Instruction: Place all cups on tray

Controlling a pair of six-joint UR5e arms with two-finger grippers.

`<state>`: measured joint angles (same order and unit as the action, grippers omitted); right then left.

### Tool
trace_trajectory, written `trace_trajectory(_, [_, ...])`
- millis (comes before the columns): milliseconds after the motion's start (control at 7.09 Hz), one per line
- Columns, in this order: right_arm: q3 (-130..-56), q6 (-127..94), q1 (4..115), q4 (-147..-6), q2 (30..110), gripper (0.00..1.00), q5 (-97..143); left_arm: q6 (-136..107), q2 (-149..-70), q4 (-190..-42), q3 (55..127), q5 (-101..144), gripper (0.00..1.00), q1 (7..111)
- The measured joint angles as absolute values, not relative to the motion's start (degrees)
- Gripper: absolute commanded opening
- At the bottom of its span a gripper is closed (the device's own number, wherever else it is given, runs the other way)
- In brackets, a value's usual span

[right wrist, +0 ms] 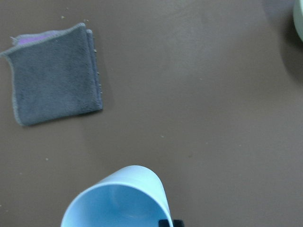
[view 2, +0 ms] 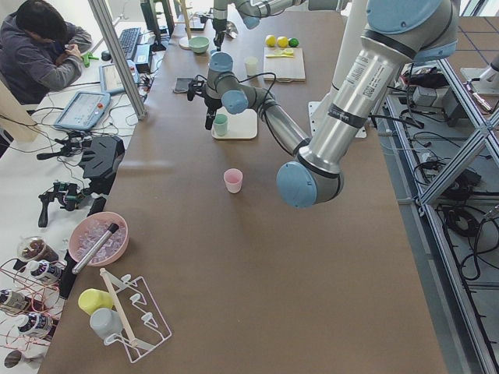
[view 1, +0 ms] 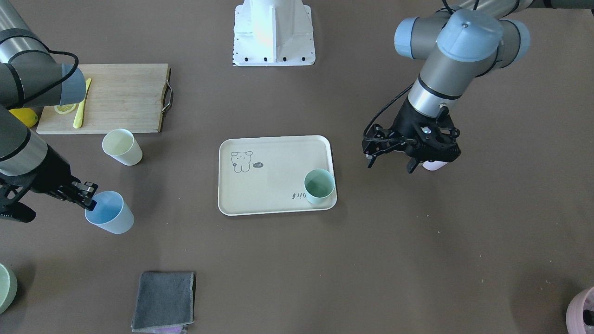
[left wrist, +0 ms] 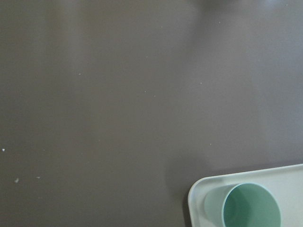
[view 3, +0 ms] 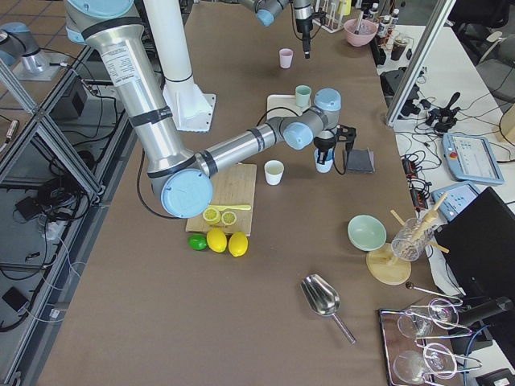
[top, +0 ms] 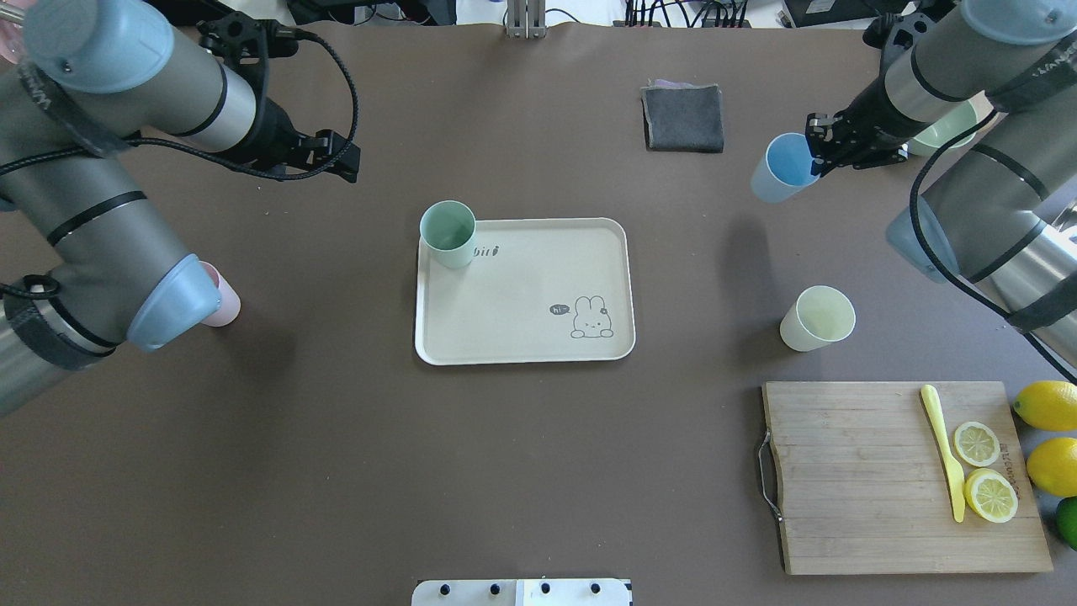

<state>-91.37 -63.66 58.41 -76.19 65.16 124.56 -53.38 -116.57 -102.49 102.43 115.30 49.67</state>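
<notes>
The cream tray (top: 522, 286) lies mid-table with the mint green cup (top: 448, 234) upright in one corner; the cup also shows in the left wrist view (left wrist: 251, 207). My right gripper (top: 814, 151) is shut on the rim of the light blue cup (top: 782, 168), which hangs tilted, one finger inside it (right wrist: 165, 222). The pale yellow cup (top: 816, 318) stands on the table near the cutting board. The pale pink cup (top: 220, 305) stands on the table, partly hidden by my left arm. My left gripper (view 1: 390, 162) is open and empty, above the table between the pink cup and the tray.
A bamboo cutting board (top: 875, 471) with lemon slices and a yellow knife lies at my near right, whole lemons beside it. A folded grey cloth (top: 683, 118) lies at the far side. A pale green bowl (view 1: 5, 287) and a dusky-pink container (view 1: 580, 311) sit at the far corners.
</notes>
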Motion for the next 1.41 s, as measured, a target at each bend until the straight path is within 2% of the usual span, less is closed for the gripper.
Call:
trace_trajectory(423, [-91.6, -77.1, 51.6, -82.7, 54.8, 0.00, 120.9, -44.2, -106.3, -103.0, 105.2, 115.8, 1.00, 52.8])
trace_trajectory(847, [-90.5, -84.7, 40.7, -84.4, 50.9, 0.00, 112.9, -38.7, -101.7, -103.3, 106.2, 117.0, 1.00, 55.8])
trace_trajectory(1129, [-88.4, -85.2, 37.6, -84.0, 49.9, 0.77, 111.6, -38.3, -100.8, -103.4, 106.6, 117.1, 1.00, 56.2])
trace_trajectory(1270, [-86.6, -85.1, 37.2, -83.9, 48.7, 0.99, 111.3, -38.3, -100.7, -103.4, 106.5, 117.1, 1.00, 56.2])
trace_trajectory(1411, [-85.8, -85.2, 37.1, -83.9, 47.7, 1.00, 110.9, -38.4, -100.3, -104.0, 106.3, 117.1, 1.00, 56.2])
